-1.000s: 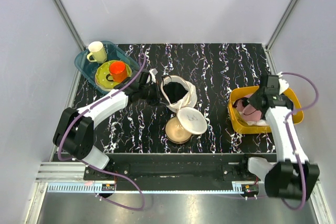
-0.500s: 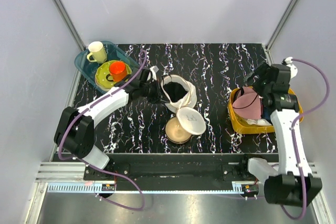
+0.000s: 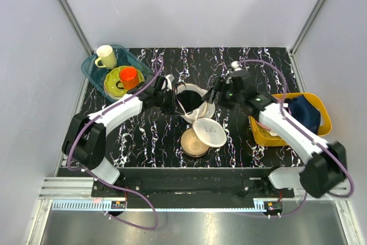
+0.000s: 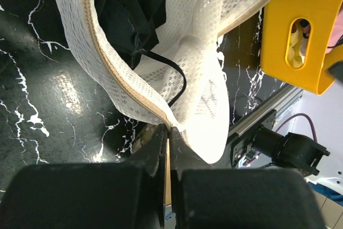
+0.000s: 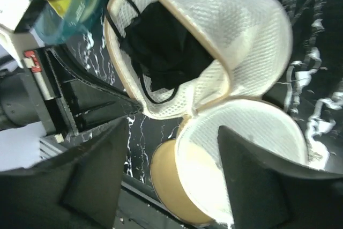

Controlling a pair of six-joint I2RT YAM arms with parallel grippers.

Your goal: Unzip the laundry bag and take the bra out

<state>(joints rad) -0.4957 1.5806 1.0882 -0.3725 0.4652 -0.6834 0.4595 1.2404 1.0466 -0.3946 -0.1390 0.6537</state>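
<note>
Laundry bag (image 3: 198, 100) sits mid-frame in the top view, unzipped, mouth open. Inside it is black fabric (image 5: 161, 52) with thin straps. The round lid (image 3: 210, 132) hangs off the near rim and lies on the bronze bowl (image 3: 189, 144).

Yellow bin (image 3: 258, 136) at right holds a dark blue cloth (image 3: 304, 113) and a bit of white cloth (image 3: 277, 136). The bra (image 4: 304, 25) is in the laundry bag. Yellow, dark and a little pink show through the bin's handle slot in the left wrist view; the right arm covers it from above.

Teal tub (image 3: 92, 72) at upper left holds a cream mug (image 3: 105, 57), a yellow-green plate (image 3: 116, 80) and an orange cup (image 3: 129, 76).

Left gripper (image 3: 171, 100) has its fingers pressed together, pinching the bag's left rim, same as a second ago. Right gripper (image 3: 217, 97) was down in the yellow bin a second ago. It has now swung left across the table and sits just beside the bag's right rim. Its fingers are spread, with nothing between them. The blue cloth was hidden under that arm and is now exposed.

The black marbled table (image 3: 252, 67) is bare behind the bag. The lid and bowl crowd the bag's near side, and the two grippers flank it left and right.
</note>
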